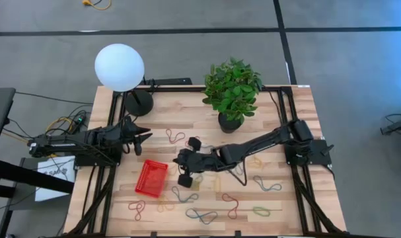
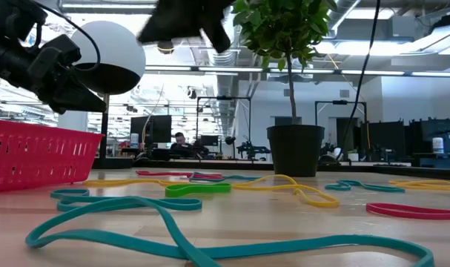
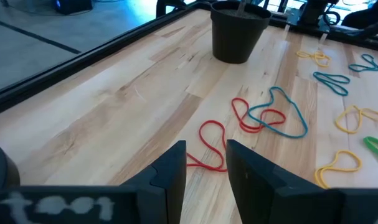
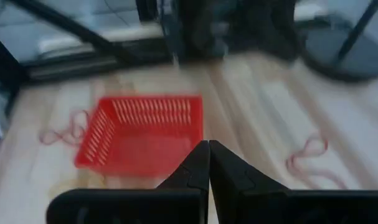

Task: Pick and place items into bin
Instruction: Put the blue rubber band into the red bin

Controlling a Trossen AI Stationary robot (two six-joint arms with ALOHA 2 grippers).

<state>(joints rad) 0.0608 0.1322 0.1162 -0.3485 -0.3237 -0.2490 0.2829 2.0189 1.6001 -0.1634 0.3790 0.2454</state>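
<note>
at the left of the high view the left claw (image 1: 143, 137) hangs over the wooden counter (image 1: 187, 122) beside the black base of a white globe lamp (image 1: 119, 66); its fingers (image 3: 170, 171) stand apart with nothing between them, and a red loop (image 3: 210, 144) lies on the wood just past them. below and to its right, near the middle of the frame, the red bin (image 1: 151, 178) sits on the counter, tilted a little. the right claw (image 1: 178, 159) hovers just right of the bin's upper corner, its arm reaching in from the right edge; in its wrist view the two fingers (image 4: 198, 165) are pressed together and no loop shows between them. the coloured loops (image 1: 201, 215) lie scattered across the lower part of the counter, from below the bin to the lower right. a potted plant (image 1: 232, 89) stands at the upper right of the counter.
</note>
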